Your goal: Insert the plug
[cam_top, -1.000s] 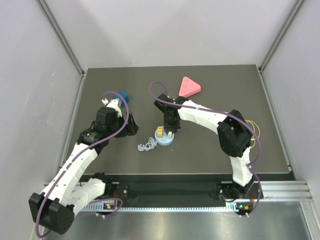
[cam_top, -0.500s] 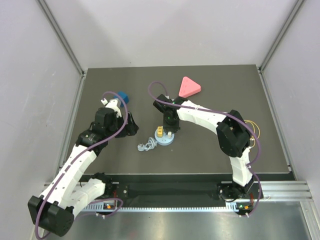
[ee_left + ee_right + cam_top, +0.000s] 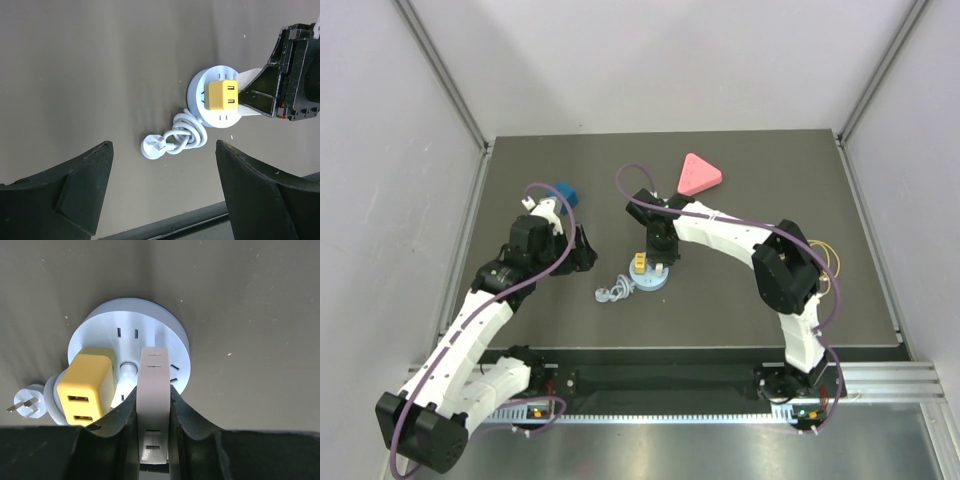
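- Surroundings: dark table [image 3: 740, 310] with grey walls on three sides.
- Pink triangular block [image 3: 698, 174]: at the far side, well apart from the socket.
- Small blue object [image 3: 566, 192]: far left, just beyond the left arm's wrist. Shape too small to tell.
- Thin yellow ring [image 3: 825, 255]: flat on the table by the right arm's elbow.
- Nothing of these between either claw and the socket.
- Round pale-blue socket disc [image 3: 150, 320]: flat on the table near the middle, slot pairs around its face and a small round button at the centre.
- Yellow two-port adapter [image 3: 85, 385]: seated upright in the disc on the left arm's side, covering part of the face.
- White cord [image 3: 187, 132]: coiled in a loose knot, touching the disc's rim.
- White plug [image 3: 152, 146]: round body, two flat prongs, lying on the table at the end of the cord, just beside the disc and not in any slot.
- Left gripper [image 3: 584, 250]: spread wide, holding nothing. Near the plug on its left; plug framed between the fingers in the wrist view, touching neither.
- Right gripper [image 3: 153, 405]: closed tight on a flat beige strip [image 3: 152, 370], upright, its far end against the disc's face next to the button and just beside the adapter.
- Seating of the strip in a slot: cannot tell.
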